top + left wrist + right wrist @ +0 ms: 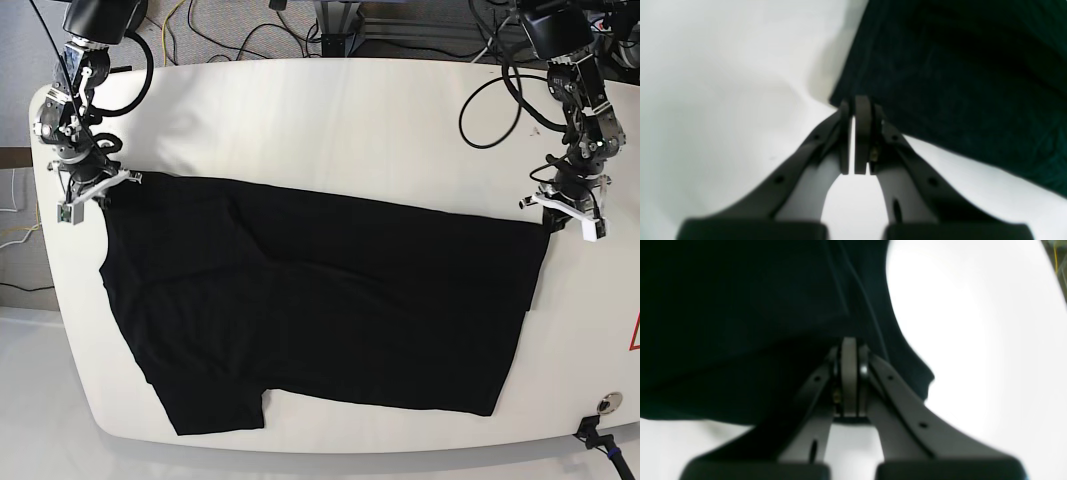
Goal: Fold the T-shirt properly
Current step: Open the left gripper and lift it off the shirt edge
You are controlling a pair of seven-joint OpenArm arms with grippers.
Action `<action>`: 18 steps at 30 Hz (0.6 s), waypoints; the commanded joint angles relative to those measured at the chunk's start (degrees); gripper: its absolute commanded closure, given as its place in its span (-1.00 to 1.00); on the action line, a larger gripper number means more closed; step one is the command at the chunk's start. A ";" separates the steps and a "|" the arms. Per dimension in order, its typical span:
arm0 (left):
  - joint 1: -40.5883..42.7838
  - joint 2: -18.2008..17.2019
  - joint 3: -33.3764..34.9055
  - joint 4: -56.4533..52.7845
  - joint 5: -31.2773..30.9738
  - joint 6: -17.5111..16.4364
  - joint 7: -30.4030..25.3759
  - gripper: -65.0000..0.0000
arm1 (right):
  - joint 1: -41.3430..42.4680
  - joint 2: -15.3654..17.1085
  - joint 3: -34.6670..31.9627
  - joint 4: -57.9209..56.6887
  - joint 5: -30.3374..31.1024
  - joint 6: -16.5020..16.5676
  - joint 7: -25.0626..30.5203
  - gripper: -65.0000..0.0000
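The T-shirt (330, 310) is matt black cloth, softly creased. Beneath it, the table (330, 120) looks smooth, white and faintly glossy.

A robotics lab: a rounded white worktable (330, 110) carries two black cabled robot arms (75, 90), with loose cables (240, 30) on grey floor behind the table.

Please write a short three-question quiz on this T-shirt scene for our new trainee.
1. True or false: the left gripper is shut on the T-shirt.
2. What is the right gripper pinching?
A. a cable
B. the T-shirt's edge
C. nothing
3. Which colour is the table?

Key: 1 false. 2 C. 3 white.
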 commanded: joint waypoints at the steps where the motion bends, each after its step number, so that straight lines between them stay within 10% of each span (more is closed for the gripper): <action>1: -1.12 -1.06 1.75 -2.40 -0.66 -0.46 -2.88 1.00 | 0.39 1.21 0.59 -1.97 -0.58 0.10 2.30 1.00; 18: 2.97 -2.89 7.28 -11.91 0.57 -0.83 -3.54 1.00 | -3.34 0.52 0.66 -4.80 -1.40 0.88 3.64 1.00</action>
